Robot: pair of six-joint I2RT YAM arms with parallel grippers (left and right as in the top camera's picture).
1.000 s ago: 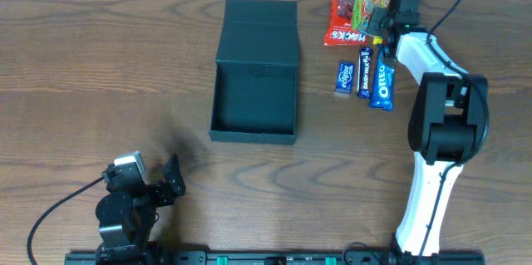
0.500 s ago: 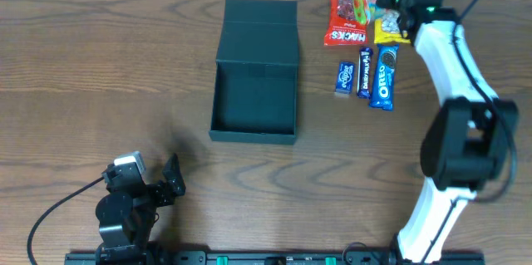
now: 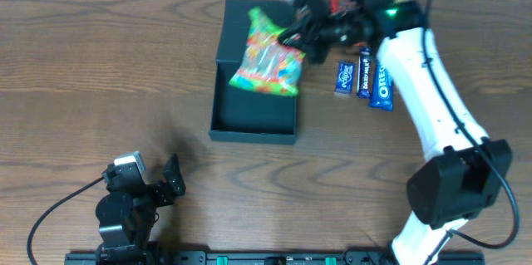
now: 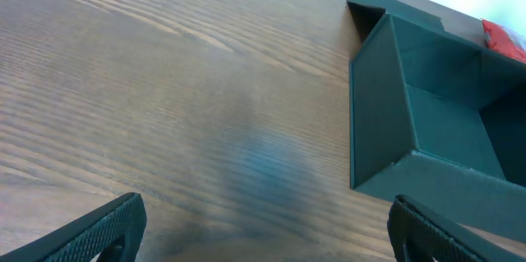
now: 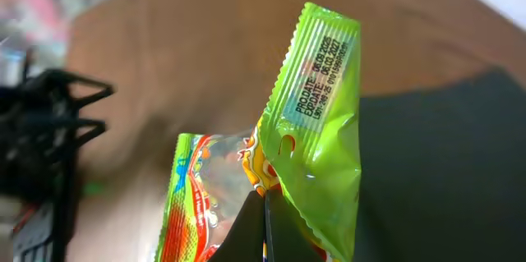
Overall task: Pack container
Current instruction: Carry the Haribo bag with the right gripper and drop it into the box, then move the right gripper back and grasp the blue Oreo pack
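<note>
The right gripper [image 3: 293, 39] is pinched shut on the side of a bright green candy bag [image 3: 267, 64]. In the right wrist view its closed fingers [image 5: 265, 231] meet on the bag's body, just below the printed date. The bag hangs tilted above the container [image 3: 249, 114], over its far right part. The container sits open near the middle of the table [image 3: 83, 66], with its flap lid [image 3: 259, 17] laid back on the far side.

To the right of the container lie a small blue packet [image 3: 345, 76], a dark bar [image 3: 363, 79] and a blue Oreo packet [image 3: 381, 84] side by side. A red packet [image 3: 337, 1] lies farther back, partly hidden by the arm.

The left gripper [image 3: 173, 179] rests at the near left, jaws spread wide and holding nothing.
</note>
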